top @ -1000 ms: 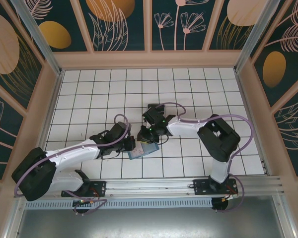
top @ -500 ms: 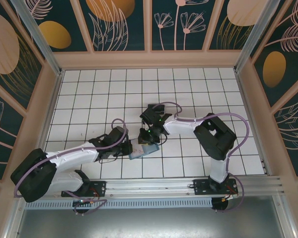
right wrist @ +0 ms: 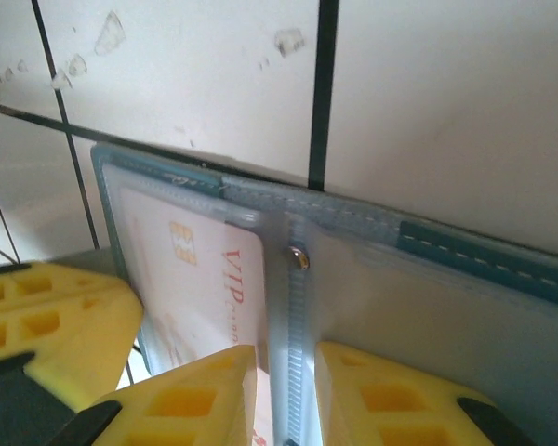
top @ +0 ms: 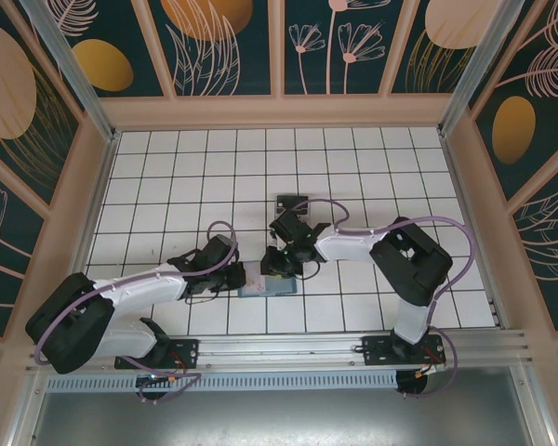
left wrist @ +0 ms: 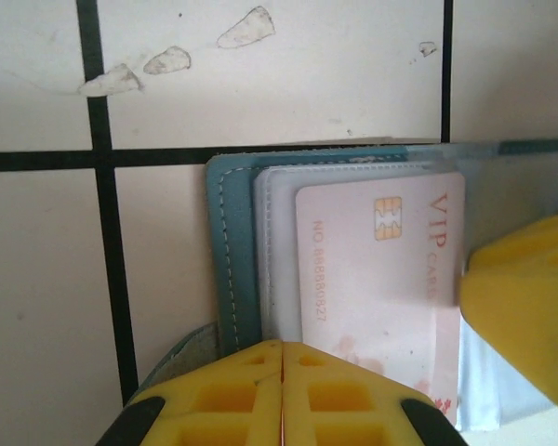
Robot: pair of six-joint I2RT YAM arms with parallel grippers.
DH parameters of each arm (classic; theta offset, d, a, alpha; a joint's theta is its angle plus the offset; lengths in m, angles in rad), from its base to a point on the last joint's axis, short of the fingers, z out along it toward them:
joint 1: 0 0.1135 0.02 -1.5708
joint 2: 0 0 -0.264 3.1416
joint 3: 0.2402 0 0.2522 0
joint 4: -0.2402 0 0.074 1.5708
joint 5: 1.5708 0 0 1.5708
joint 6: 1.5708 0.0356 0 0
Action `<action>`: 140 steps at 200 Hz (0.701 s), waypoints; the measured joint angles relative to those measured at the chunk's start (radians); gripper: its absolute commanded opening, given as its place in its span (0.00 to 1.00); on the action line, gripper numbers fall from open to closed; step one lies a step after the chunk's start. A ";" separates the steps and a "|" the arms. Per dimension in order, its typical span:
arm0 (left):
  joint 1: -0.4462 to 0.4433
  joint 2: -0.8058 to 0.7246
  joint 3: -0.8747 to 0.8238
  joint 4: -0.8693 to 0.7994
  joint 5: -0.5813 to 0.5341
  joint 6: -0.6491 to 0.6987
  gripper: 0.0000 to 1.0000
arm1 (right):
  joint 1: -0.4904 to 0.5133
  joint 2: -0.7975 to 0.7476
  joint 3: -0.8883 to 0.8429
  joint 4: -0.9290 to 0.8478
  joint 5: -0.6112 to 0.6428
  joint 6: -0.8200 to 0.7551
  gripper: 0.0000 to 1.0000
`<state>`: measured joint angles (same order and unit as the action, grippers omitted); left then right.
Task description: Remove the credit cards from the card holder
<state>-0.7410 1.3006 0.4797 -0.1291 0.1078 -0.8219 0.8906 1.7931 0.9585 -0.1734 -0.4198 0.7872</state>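
The teal card holder point(top: 270, 283) lies open on the tiles between both arms. Its stitched teal edge point(left wrist: 232, 260) frames a clear sleeve holding a pale pink credit card point(left wrist: 372, 279) printed VIP. My left gripper point(left wrist: 282, 346) is shut, its tips pressed together at the holder's left edge. My right gripper point(right wrist: 286, 372) stands narrowly open, one finger on each side of the sleeve's ribbed clear spine, just right of the pink card point(right wrist: 195, 269). A blackish credit card point(top: 291, 201) lies flat on a tile behind the right gripper point(top: 277, 268).
White tiles with dark grout surround the holder. Pale wooden walls point(top: 279, 111) fence the floor on three sides, and a metal rail point(top: 288, 348) with the arm bases runs along the near edge. The right gripper's yellow finger point(left wrist: 521, 316) intrudes in the left wrist view.
The right gripper has shifted slightly toward the near edge over the holder and its jaws have widened a little. The blackish card behind it is now uncovered. The left gripper stays shut.
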 measured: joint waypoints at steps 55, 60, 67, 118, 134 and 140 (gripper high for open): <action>0.008 0.030 0.017 0.014 0.022 0.029 0.09 | 0.010 -0.039 -0.054 0.061 -0.002 0.039 0.29; 0.008 0.032 0.018 0.014 0.023 0.030 0.09 | 0.010 -0.039 -0.055 0.064 -0.002 0.040 0.29; 0.008 0.034 0.020 0.015 0.024 0.032 0.09 | 0.011 -0.039 -0.055 0.066 -0.003 0.042 0.29; 0.010 0.050 0.029 0.021 0.040 0.044 0.09 | 0.014 -0.039 -0.055 0.079 -0.021 0.057 0.28; 0.010 0.057 0.034 0.022 0.043 0.048 0.09 | 0.015 -0.039 -0.055 0.084 -0.024 0.058 0.28; 0.010 0.060 0.036 0.024 0.045 0.048 0.09 | 0.015 -0.038 -0.055 0.087 -0.025 0.058 0.28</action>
<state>-0.7311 1.3609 0.5159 -0.1055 0.1532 -0.7738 0.9054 1.7550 0.9039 -0.0860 -0.4446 0.8448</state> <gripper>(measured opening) 0.087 0.280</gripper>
